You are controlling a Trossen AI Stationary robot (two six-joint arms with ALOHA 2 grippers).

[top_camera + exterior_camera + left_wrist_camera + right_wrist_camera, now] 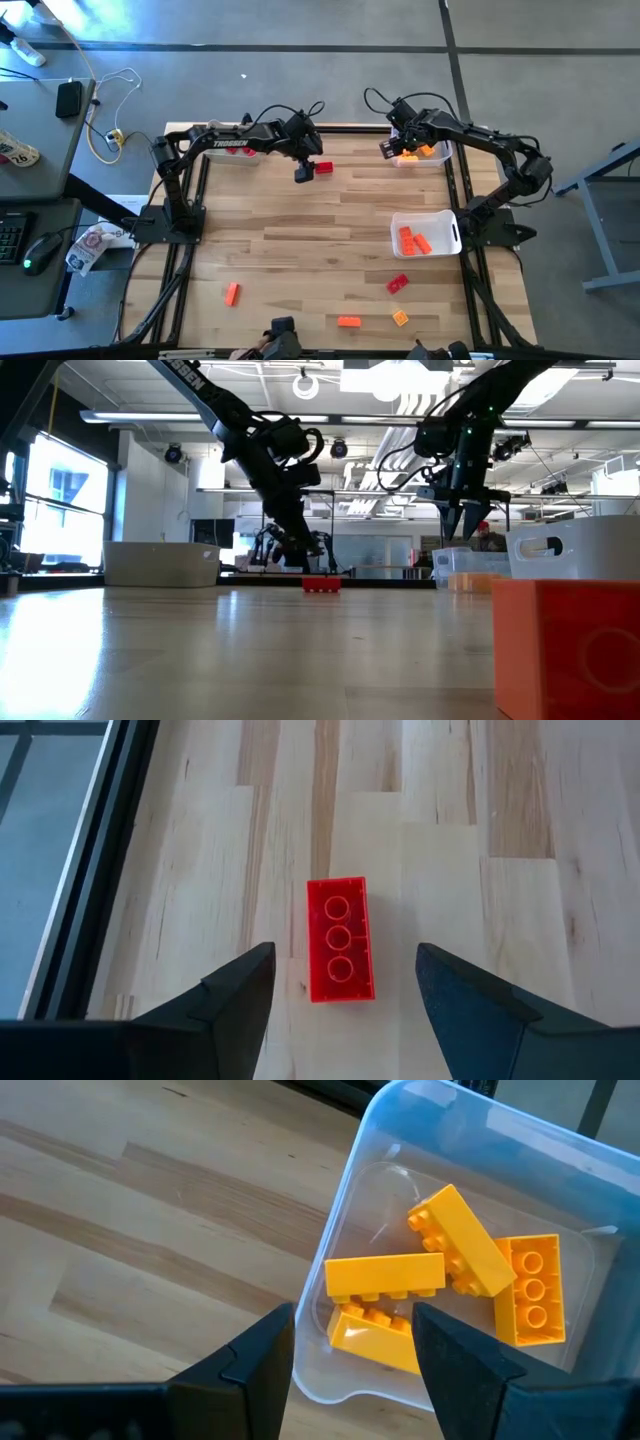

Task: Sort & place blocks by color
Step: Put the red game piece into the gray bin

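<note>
- Left wrist view: left gripper (340, 995) fingers spread, empty, over a red block (340, 939) lying on the table (520, 840), apart from both fingers.
- High view: that block (323, 167) lies near the far edge; two orange blocks lie in a white bin (425, 233), and others lie scattered near the front.
- Right wrist view: right gripper (355, 1345) fingers apart, empty, over a clear bin (470, 1140) of yellow blocks (385, 1275).

We record a red brick (340, 940) lying on the wooden table (520, 840), three round hollows facing up | left gripper (343, 985) above it, fingers (235, 995) spread wide, one each side of the brick, neither touching | dark frame rail (95, 870) well beside the brick at the table's edge
</note>
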